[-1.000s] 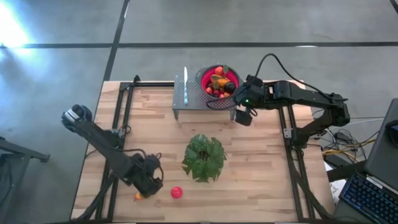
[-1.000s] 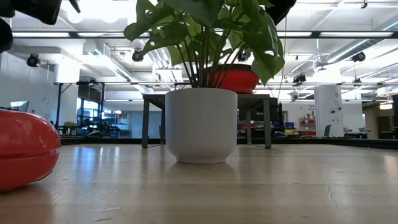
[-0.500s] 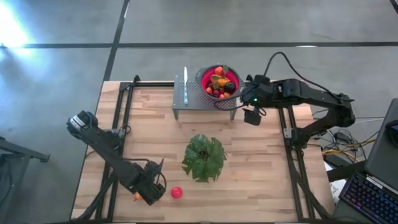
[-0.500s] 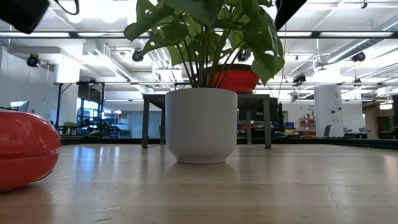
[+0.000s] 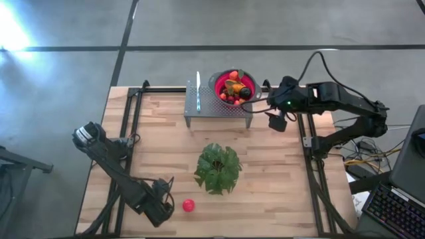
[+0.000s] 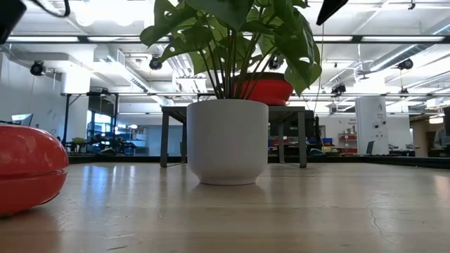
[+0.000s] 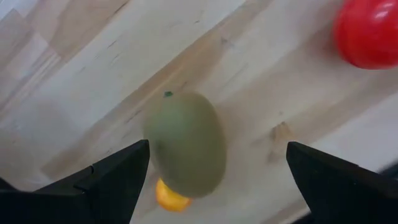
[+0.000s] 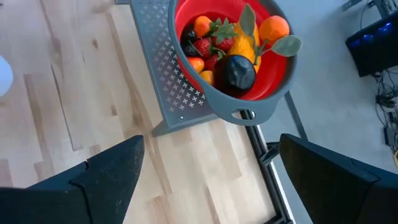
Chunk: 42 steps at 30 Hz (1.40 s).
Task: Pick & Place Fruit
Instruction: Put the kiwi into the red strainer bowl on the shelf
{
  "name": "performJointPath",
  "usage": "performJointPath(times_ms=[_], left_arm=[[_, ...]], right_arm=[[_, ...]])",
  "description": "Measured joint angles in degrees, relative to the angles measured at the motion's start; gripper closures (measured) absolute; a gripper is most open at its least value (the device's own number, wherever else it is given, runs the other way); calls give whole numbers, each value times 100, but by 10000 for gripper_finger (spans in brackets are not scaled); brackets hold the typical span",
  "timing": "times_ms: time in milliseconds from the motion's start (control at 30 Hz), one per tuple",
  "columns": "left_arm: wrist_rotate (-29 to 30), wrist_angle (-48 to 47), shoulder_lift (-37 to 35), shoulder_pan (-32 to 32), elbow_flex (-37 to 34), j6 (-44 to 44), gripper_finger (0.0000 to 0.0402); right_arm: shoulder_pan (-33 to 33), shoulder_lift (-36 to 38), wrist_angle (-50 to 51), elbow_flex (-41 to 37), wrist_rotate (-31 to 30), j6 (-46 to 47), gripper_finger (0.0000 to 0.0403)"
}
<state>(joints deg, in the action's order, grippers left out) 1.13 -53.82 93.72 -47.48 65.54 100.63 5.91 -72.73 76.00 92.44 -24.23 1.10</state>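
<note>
At the counter's near-left corner, the left claw [image 5: 157, 210] has moved down over a green fruit [image 7: 186, 144] and a small orange fruit [image 7: 170, 196] beneath it, with a red fruit [image 5: 188, 205] just beside. The right claw [image 5: 277, 122] has drawn back from the bowl [image 5: 234, 87], which holds most of the fruit. Judgement: one placement is done and the next pick is lined up. Both claws stand fully open, gripping and touching nothing

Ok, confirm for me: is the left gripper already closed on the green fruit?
No. In the left wrist view the left gripper is open, its fingers standing apart either side of the green fruit.
</note>
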Motion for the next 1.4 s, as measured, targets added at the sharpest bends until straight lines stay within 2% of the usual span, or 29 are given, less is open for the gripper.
performJointPath(times_ms=[333,1033,1133,1400], left_arm=[[-222,-15,596,40,-11,4,19],[-861,-216,970,107,-22,-316,20],[-862,-229,971,140,-22,-375,32],[-860,-251,977,170,-28,-464,98]], right_arm=[[2,27,-59,0,2,-23,35],[2,25,-126,-85,4,-24,35],[2,25,-126,-85,4,-20,35],[0,25,-126,-85,4,-20,35]])
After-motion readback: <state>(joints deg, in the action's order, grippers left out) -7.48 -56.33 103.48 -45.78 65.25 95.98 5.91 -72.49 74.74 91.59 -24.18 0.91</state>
